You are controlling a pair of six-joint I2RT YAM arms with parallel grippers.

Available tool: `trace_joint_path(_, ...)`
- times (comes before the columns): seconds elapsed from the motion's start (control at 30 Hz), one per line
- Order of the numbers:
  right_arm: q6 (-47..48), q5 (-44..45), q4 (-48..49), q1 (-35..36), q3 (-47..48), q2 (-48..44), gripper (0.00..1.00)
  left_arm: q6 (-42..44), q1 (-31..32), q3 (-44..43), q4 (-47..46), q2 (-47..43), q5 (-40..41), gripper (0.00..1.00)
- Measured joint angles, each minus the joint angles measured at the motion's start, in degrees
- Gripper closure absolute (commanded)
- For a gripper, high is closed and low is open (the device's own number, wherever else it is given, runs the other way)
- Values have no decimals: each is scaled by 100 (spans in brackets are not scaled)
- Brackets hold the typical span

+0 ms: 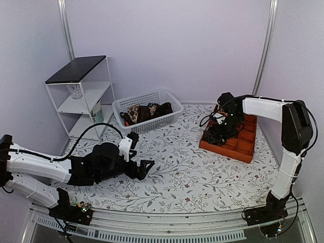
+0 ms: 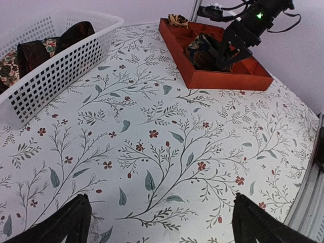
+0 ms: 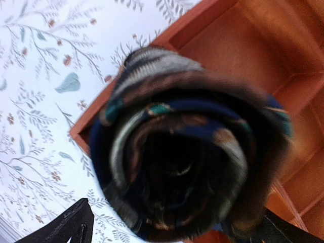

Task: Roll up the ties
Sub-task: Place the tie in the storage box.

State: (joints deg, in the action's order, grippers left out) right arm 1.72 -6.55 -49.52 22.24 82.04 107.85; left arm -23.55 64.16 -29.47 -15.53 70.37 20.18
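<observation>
Rolled tie (image 3: pixel 177 147) — probably soft, light, apt to uncoil — is lying in the tray by the open right tool (image 3: pixel 169 230); left tool (image 2: pixel 159 225) is hanging released.

Left arm (image 1: pixel 38 166), right arm (image 1: pixel 264 108) — white shells, black joints, loose black cables (image 1: pixel 104 124); left end effector (image 1: pixel 147 170), right end effector (image 1: pixel 212 136) black — green LED (image 2: pixel 259 15).

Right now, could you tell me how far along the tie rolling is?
Done: one rolled tie sits in a far compartment of the red tray. In hand: nothing; the right hand is open over a second roll in the tray. Left: several loose ties lie in the white basket; the left hand is open and empty.
</observation>
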Motion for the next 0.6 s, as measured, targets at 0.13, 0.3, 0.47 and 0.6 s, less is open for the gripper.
trace_joint_path(0.13, -254, 197, 90, 0, -79, -457, 0, -2, 0, -90, 2, 111, -20, 2)
trace_joint_path(0.3, -654, 695, 151, 0, -81, -1023, 0, -4, -24, -286, 68, 203, -26, 2)
trace_joint_path(0.47, -1021, 955, 280, -2, -81, -1508, 0, -61, -175, -608, 251, 306, -76, 1)
trace_joint_path(0.6, -1355, 925, 411, -2, -81, -1709, 0, -208, -448, -844, 511, 321, -306, 1)
